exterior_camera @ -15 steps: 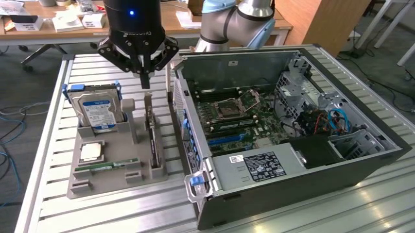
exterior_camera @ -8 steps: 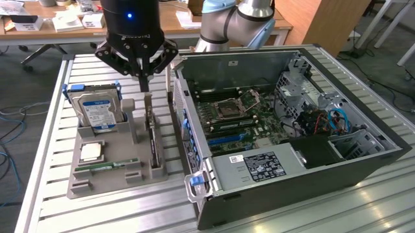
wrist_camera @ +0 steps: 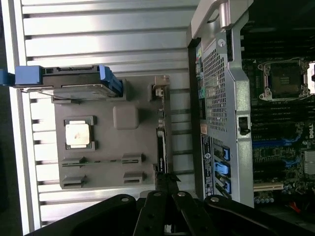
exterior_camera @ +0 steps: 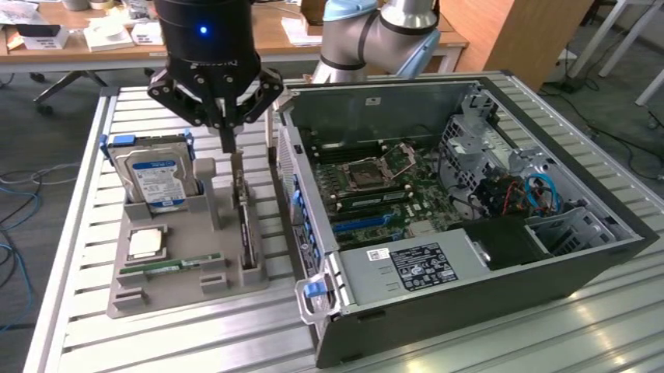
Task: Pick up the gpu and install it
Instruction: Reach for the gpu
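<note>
The gpu [exterior_camera: 245,229] is a thin black card standing on edge in a slot of the grey holder tray [exterior_camera: 155,291], with its silver bracket at the far end. In the wrist view the gpu [wrist_camera: 161,142] runs as a narrow dark strip along the tray [wrist_camera: 108,142] on the side nearest the computer case. My gripper [exterior_camera: 226,146] hangs over the tray, fingers shut together and pointing down just above the card's bracket end. Nothing is held between them. The wrist view has the gripper [wrist_camera: 167,178] lined up with the card.
A silver hard drive [exterior_camera: 155,179] with blue rails, a processor chip [exterior_camera: 145,243] and a green memory stick [exterior_camera: 166,266] share the tray. The open computer case [exterior_camera: 581,256] with its motherboard [exterior_camera: 384,186] lies at the exterior view's right, close beside the tray. Desks stand behind.
</note>
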Motion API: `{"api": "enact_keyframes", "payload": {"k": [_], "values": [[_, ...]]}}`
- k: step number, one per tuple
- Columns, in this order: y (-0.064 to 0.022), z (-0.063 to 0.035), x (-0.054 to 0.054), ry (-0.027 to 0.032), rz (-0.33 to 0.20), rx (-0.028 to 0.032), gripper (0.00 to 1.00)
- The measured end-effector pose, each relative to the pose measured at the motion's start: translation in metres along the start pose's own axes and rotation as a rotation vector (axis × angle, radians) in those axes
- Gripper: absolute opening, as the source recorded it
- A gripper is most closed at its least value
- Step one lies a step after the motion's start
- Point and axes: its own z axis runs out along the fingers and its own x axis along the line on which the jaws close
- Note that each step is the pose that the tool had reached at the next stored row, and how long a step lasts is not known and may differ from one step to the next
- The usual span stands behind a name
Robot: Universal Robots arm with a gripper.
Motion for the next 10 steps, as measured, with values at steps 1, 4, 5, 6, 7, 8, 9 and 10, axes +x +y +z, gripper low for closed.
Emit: {"api": "enact_keyframes", "payload": {"k": [1, 4, 5, 6, 7, 8, 9, 10], "values": [[-0.0003, 0.0000, 0.0002, -0.0001, 0.000, 0.0000, 0.11], [-0.0004, 0.0000, 0.0003, -0.0001, 0.000, 0.0002, 0.11], [-0.0006, 0.0000, 0.0011, -0.0001, 0.000, 0.0002, 0.11], [-0.0006, 0.0000, 0.0021, -0.0001, 0.000, 0.0002, 0.11], [-0.0006, 0.0000, 0.0028, -0.0001, 0.000, 0.0001, 0.11], [-0.0007, -0.0001, 0.0031, -0.0001, 0.000, 0.0001, 0.11], [-0.0007, -0.0001, 0.0032, 0.0000, 0.000, 0.0001, 0.11], [-0.0007, -0.0001, 0.0032, -0.0001, 0.000, 0.0001, 0.11]]}}
